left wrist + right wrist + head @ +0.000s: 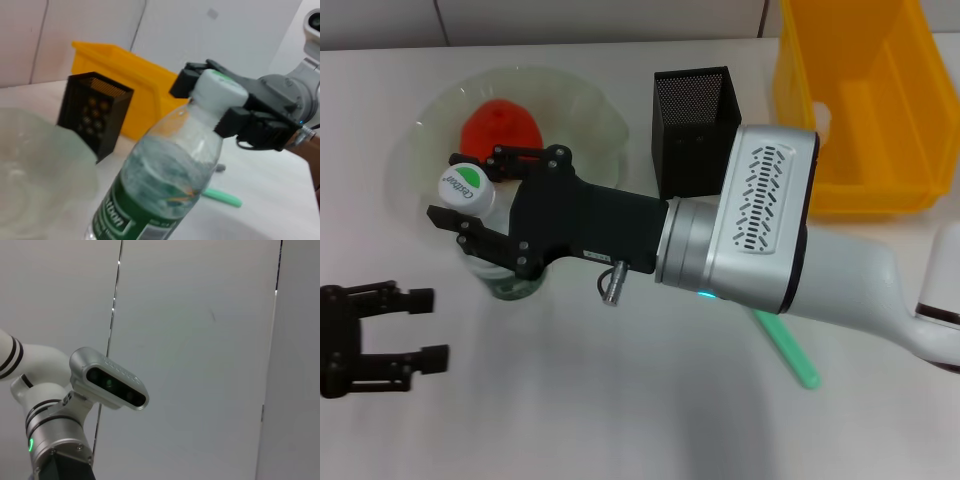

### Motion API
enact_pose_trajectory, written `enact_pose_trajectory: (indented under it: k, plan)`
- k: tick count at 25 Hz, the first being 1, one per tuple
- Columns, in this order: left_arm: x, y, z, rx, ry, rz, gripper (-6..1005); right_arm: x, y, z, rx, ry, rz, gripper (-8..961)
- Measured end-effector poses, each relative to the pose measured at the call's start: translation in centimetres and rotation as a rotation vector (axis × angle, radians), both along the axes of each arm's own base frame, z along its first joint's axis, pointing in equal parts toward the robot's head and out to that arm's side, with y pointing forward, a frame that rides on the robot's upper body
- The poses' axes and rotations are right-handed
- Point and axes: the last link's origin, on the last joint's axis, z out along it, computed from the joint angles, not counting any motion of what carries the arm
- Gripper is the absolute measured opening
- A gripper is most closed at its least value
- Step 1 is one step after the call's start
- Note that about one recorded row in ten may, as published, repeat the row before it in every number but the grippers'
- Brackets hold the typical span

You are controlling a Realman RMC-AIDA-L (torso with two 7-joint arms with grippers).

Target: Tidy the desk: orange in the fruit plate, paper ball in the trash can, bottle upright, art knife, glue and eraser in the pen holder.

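Standing upright beside the fruit plate (575, 110), the bottle (470, 187) is flanked at its white-and-green cap by the fingers of the right gripper (465, 192); the jaws are spread about cap-wide, and whether the pads actually touch the cap cannot be told.

- Bottle (165, 185): clear plastic, dark green label, water inside; base on the table at the near rim of the fruit plate.
- Orange (500, 125): lying in the fruit plate, behind the bottle.
- Pen holder (695, 125): black mesh, upright, between the fruit plate and the trash can (860, 120).
- Trash can: yellow, at the far right of the table.
- Green stick (788, 350): lying on the table, partly hidden under the right arm.
- Left gripper (420, 328): held low at the near left, fingers parted, nothing between them.
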Motion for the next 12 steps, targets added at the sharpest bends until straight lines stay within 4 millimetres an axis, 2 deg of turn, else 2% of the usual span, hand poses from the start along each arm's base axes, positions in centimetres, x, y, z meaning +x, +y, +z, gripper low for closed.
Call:
enact_pose_trajectory:
  k: [5, 12]
  plan:
    - [-0.61, -0.33, 0.66, 0.014, 0.006, 0.027, 832, -0.26, 0.04, -0.07, 0.005, -0.004, 0.007, 453]
    - [-0.61, -0.21, 0.13, 0.023, -0.007, 0.044, 832, -0.42, 0.48, -0.68, 0.01, -0.049, -0.025, 462]
